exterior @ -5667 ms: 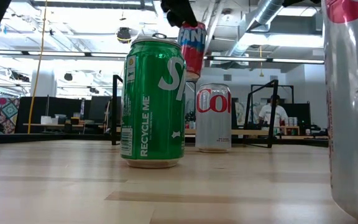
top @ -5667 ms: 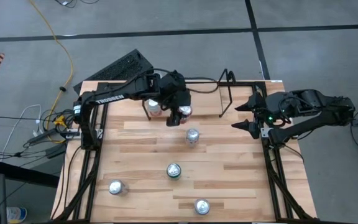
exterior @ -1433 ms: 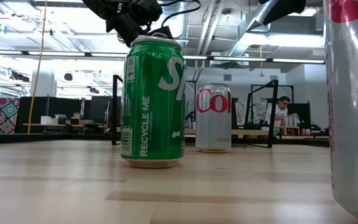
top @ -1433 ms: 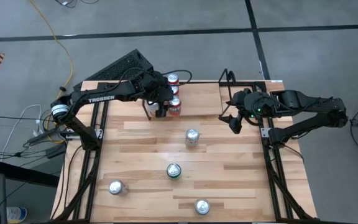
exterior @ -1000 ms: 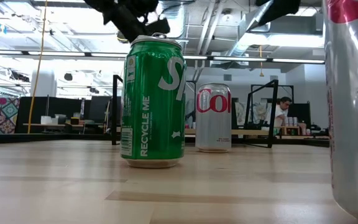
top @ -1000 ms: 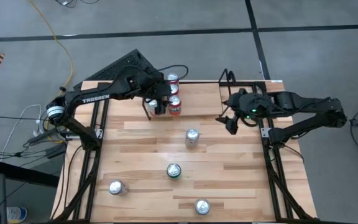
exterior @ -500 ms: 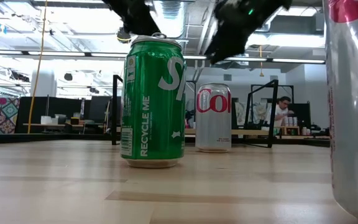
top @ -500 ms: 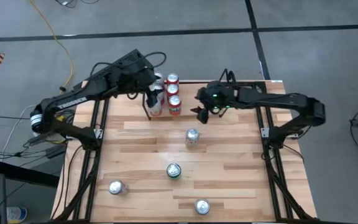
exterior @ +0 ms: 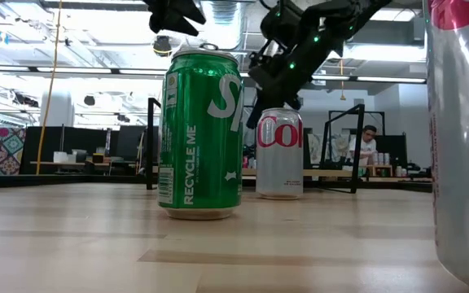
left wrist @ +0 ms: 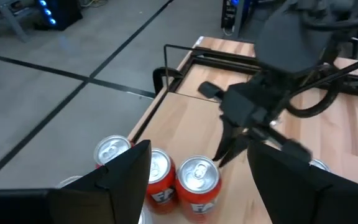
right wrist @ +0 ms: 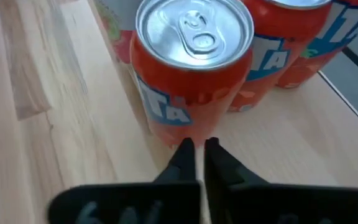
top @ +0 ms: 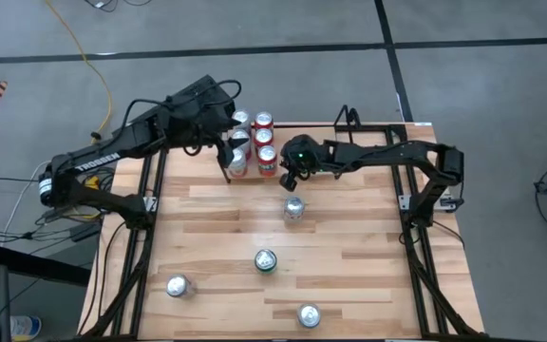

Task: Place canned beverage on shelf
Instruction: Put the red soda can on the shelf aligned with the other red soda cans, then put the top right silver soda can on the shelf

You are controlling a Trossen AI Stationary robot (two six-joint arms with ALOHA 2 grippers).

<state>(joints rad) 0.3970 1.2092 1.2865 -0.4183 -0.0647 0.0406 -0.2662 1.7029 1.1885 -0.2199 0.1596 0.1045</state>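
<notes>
Table (top: 349,256): pale wood planks, light grain, black tube frame. Floor (top: 463,85): grey, dark seam lines; yellow cable (top: 93,66) across it. Orange cans (right wrist: 194,74): blue-and-white lettering, silver tops. Green can (exterior: 200,134): white lettering, "RECYCLE ME". Silver can (exterior: 279,155): red script. Both arms matt black; left arm (top: 103,161) bears white lettering.

Orange cans (left wrist: 197,186), probably three
</notes>
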